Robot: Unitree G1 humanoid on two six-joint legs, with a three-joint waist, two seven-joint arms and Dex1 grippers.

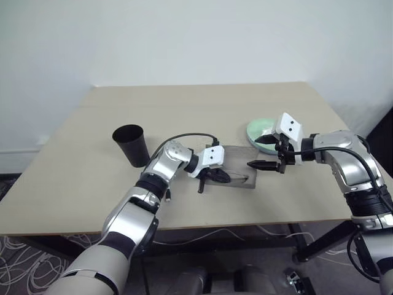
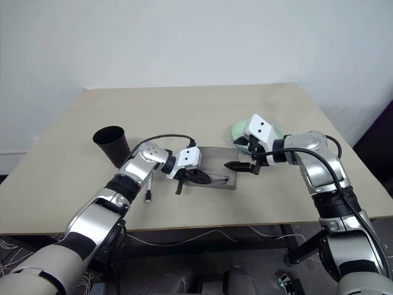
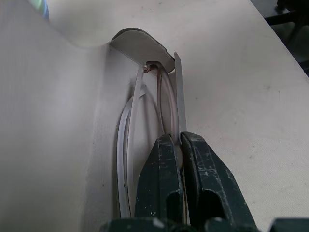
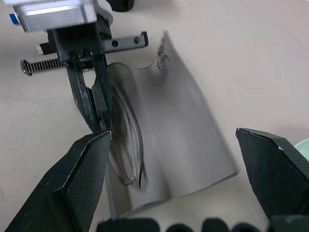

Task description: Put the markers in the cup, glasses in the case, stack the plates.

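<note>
The glasses (image 3: 145,121) lie on edge in the open grey case (image 1: 241,175), and my left gripper (image 1: 206,179) is shut on their thin clear frame. In the right wrist view the left gripper's fingers (image 4: 91,106) pinch the glasses (image 4: 126,145) over the case (image 4: 188,135). My right gripper (image 1: 261,165) hovers open just right of the case, fingers spread wide with nothing between them. The black cup (image 1: 130,144) stands upright left of my left arm. A mint-green plate (image 1: 258,129) sits behind my right wrist, partly hidden by it. A marker lies on the table by my left arm.
The beige table (image 1: 184,104) reaches back to a white wall. Its front edge (image 1: 215,224) runs close below the case. Cables lie on the floor under the table.
</note>
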